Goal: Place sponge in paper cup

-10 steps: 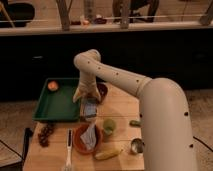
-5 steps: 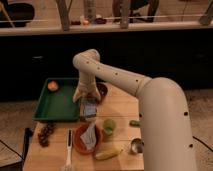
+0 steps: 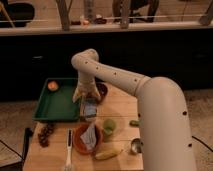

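gripper (image 3: 85, 96): one, hanging at the right edge of the tray and straight over the sponge; spread open
sponge (image 3: 90, 108): one bluish block just below the gripper, lying on the table (image 3: 121, 106) beside the tray; contact with the gripper unclear
cup (image 3: 109, 125): one, green and upright, nearer the camera than the gripper and a little to its right; apart from the sponge
tray (image 3: 56, 106): one, green, left of the gripper, with one orange fruit (image 3: 52, 85) in its far corner
bowls: two; a dark bowl (image 3: 103, 90) just right of the gripper, and an orange bowl (image 3: 77, 141) in front of it holding one pale packet (image 3: 90, 136)
grapes (image 3: 45, 134): one bunch, in front of the gripper and well to its left
brush (image 3: 68, 150): one, white, lying left of the orange bowl
banana (image 3: 109, 154): one, far in front of the gripper
metal cup (image 3: 136, 145): one, right of the banana
green thing (image 3: 134, 122): one (lime or pepper, too small to say), right of the cup
change from half a second ago: none seen; gripper in the same spot, sponge still on the table, cup unmoved
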